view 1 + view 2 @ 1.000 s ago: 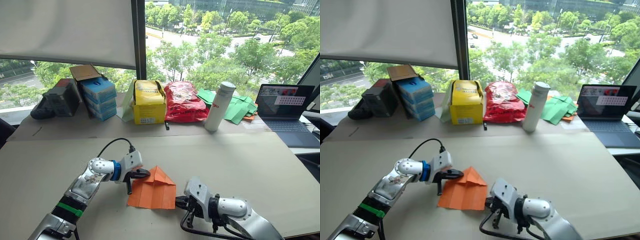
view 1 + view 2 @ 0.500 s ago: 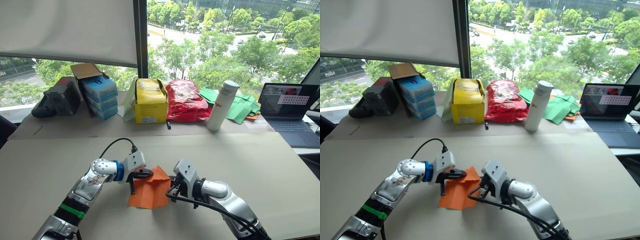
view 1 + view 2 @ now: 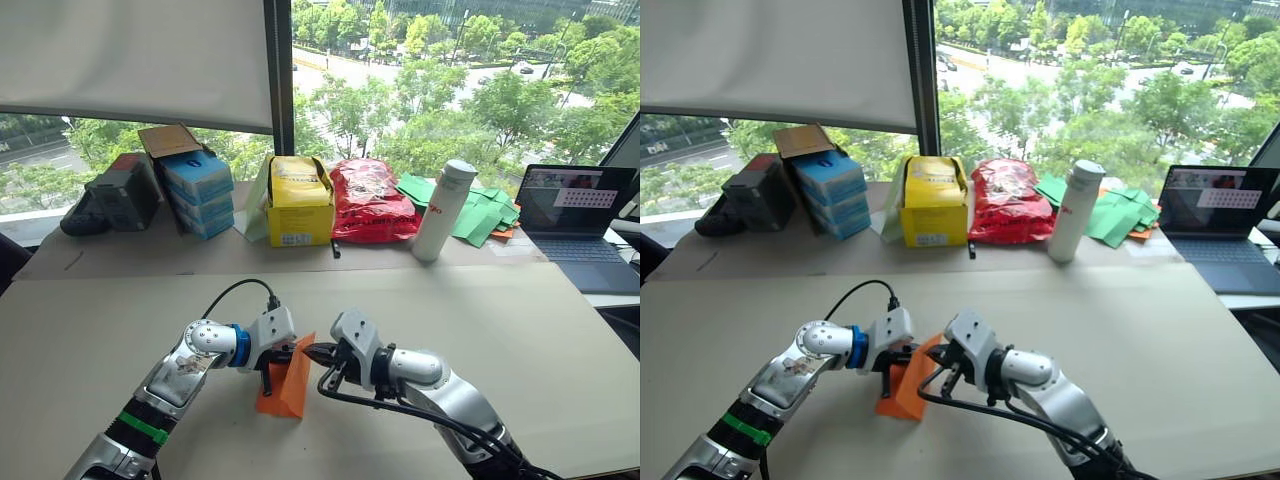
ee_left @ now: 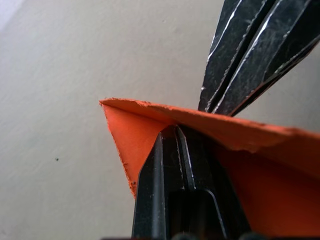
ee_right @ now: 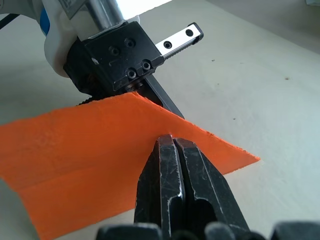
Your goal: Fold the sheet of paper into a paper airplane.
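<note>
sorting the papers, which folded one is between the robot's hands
The orange paper, standing on edge between the left hand and right hand. The green papers lie far back by the laptop.

No legible text, yellow box (image 3: 299, 204) print and laptop screen (image 3: 568, 199) too small to read

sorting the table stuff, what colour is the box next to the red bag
Yellow: the box beside the red bag shows best in the left eye view.

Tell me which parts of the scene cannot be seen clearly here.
- Paper: its far face, head views; the near flap stands in front.
- Paper's fold layers, left wrist view: the left pincer covers them.
- Laptop screen text: too small, head views.
</note>
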Controlling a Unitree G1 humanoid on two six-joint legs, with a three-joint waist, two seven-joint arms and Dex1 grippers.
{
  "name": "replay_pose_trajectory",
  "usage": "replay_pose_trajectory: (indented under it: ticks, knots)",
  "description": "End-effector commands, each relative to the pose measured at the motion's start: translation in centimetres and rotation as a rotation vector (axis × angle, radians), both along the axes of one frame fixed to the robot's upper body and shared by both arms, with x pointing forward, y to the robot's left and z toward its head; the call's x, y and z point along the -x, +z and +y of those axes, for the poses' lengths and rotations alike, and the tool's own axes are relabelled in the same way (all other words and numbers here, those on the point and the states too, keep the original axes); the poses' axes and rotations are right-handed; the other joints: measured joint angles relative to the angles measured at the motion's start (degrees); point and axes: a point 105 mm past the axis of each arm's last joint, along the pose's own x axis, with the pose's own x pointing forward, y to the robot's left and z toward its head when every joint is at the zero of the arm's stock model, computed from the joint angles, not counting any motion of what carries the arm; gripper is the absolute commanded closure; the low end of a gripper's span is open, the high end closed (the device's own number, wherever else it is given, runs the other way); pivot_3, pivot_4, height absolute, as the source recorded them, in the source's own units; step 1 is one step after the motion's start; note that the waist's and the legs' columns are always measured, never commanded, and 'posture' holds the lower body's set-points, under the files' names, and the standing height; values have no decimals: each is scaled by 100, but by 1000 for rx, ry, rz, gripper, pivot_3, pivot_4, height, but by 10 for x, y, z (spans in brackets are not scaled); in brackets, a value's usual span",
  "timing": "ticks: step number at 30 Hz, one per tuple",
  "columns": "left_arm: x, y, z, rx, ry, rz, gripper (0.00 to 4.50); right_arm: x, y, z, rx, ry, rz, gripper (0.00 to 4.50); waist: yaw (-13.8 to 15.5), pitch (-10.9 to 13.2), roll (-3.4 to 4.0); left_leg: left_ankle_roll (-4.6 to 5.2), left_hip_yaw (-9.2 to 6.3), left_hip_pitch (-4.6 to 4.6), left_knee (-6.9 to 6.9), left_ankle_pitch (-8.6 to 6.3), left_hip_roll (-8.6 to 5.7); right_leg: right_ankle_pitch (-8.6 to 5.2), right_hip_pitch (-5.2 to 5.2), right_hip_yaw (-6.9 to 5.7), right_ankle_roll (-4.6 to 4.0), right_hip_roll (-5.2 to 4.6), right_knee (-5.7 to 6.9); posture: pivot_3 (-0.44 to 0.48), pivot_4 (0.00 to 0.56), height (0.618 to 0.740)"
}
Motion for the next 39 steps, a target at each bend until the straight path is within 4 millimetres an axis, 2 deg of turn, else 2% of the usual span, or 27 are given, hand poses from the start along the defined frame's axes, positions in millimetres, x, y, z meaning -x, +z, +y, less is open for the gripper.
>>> replay_pose_trajectory:
  ticks: [1, 6, 15, 17, 21, 26, 33, 36, 39]
  knots:
    - [10, -26, 4, -45, 18, 101, 4473, 1, 4, 7, -5, 28, -31, 4500, 3, 0, 0, 0, 0, 0, 0, 0, 0, 0, 0, -4, 0, -1, 0, 0, 150, 740]
    - [0, -20, 32, -41, 131, 90, 4473, 2, -5, 17, 22, 56, -21, 4500, -43, 0, 0, -2, 0, 8, 1, 1, 1, 0, 3, -3, 0, 1, 3, 0, 150, 740]
    - [-8, 16, 68, -18, 244, 5, 4473, -2, -34, 18, 100, 46, 38, 4500, -167, 3, 4, -17, 0, 15, -11, 10, 5, -5, -6, 7, -9, 6, 15, 0, 150, 740]
    - [-9, 29, 67, 32, 242, -18, 4473, -3, -39, 16, 114, 42, 48, 4500, -156, 4, 4, -17, -1, 14, -11, 10, 5, -5, -7, 14, -9, 3, 15, 0, 150, 740]
    - [-1, 43, 57, 120, 194, 15, 4473, -5, -42, 13, 126, 33, 52, 4500, -147, 4, 4, -18, -3, 10, -11, 10, 4, -4, -7, 21, -9, -7, 14, 0, 150, 740]
    - [10, 25, 52, 100, 156, 69, 4473, -8, -43, 10, 135, 24, 56, 4500, -146, 5, 5, -30, -2, 12, -12, 17, 3, -4, -6, 30, -9, -9, 13, 0, 150, 740]
    - [8, -21, 68, -74, 165, 66, 4473, -13, -42, 5, 147, 10, 33, 4500, -128, 4, 6, -23, -3, 22, -14, 12, 3, -4, 1, 31, -11, -15, 13, 0, 150, 740]
    - [6, -29, 68, -111, 133, 45, 4473, -19, -43, -1, 160, 1, 23, 4500, -118, 3, 9, -21, -3, 37, -15, 11, 2, -3, 7, 30, -12, -41, 13, 0, 150, 740]
    - [5, -29, 64, -95, 122, 39, 4473, -28, -51, -11, 194, -17, 21, 4500, -110, -1, 15, -19, -3, 51, -15, 10, 1, -3, 7, 23, -12, -55, 12, 0, 150, 740]
